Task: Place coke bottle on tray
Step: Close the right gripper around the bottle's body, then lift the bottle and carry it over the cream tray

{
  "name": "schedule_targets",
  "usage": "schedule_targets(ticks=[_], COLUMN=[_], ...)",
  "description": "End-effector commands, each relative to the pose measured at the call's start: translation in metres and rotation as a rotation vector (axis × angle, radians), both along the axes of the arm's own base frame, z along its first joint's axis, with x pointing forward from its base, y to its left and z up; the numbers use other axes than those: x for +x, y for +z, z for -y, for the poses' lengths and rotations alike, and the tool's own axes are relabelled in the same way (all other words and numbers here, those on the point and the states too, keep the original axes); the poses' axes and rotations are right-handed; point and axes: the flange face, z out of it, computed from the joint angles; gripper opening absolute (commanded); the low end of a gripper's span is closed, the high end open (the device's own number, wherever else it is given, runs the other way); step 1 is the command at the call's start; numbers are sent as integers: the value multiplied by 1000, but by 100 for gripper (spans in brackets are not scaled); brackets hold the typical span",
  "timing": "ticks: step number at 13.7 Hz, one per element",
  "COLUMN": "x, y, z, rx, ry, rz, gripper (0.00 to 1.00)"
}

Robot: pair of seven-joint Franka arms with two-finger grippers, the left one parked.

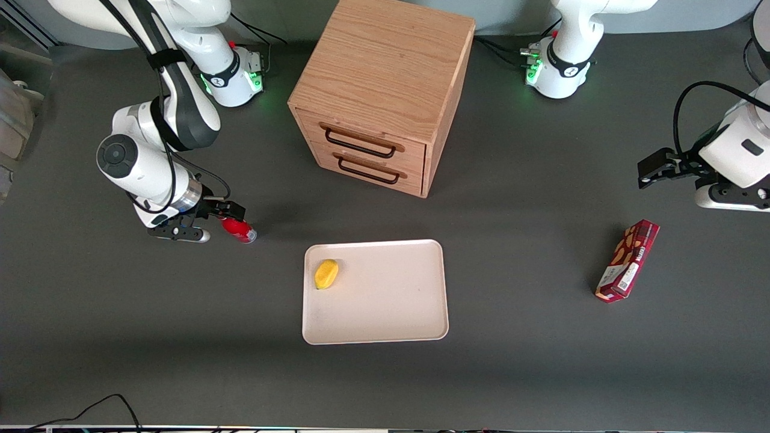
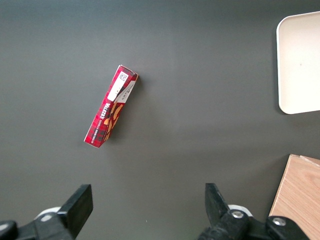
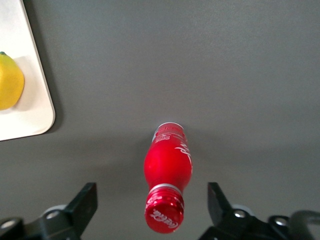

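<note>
The coke bottle (image 1: 239, 230) is small and bright red with a red cap and stands on the dark table toward the working arm's end, beside the tray. In the right wrist view the coke bottle (image 3: 167, 172) stands upright between my two black fingers, untouched, with wide gaps on both sides. My gripper (image 1: 224, 218) is open and hangs just above the bottle's cap; it also shows in the right wrist view (image 3: 152, 205). The cream-beige tray (image 1: 391, 300) lies flat nearer the front camera than the cabinet; a corner of the tray (image 3: 30, 112) shows in the wrist view.
A yellow lemon (image 1: 326, 273) lies in the tray near the edge closest to the bottle. A wooden two-drawer cabinet (image 1: 379, 96) stands farther from the camera than the tray. A dark-red snack box (image 1: 627, 260) lies toward the parked arm's end.
</note>
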Motion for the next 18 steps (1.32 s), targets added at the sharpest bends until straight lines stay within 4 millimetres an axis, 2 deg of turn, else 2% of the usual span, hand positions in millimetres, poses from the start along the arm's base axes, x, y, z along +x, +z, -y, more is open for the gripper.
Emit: schedule_targets(ticks=[1, 3, 4, 6, 7, 8, 10, 12, 14, 15, 16, 17, 18], x=[-5, -6, -6, -4, -2, 4, 18, 36, 52, 63, 73, 86, 99], y=[2, 3, 3, 8, 18, 39, 108, 189, 249, 267, 276, 279, 273], z=[-2, -2, -2, -3, -4, -8, -17, -23, -41, -53, -67, -79, -94], rx=[8, 8, 7, 9, 7, 8, 4, 16, 33, 45, 58, 76, 92], ry=[-14, -13, -13, -11, -7, -2, 10, 19, 46, 62, 63, 47, 37], rz=[8, 5, 5, 16, 24, 34, 27, 53, 91, 102, 116, 126, 125], gripper=[53, 5, 0, 0, 0, 0, 0, 0, 0, 0, 0, 0, 0])
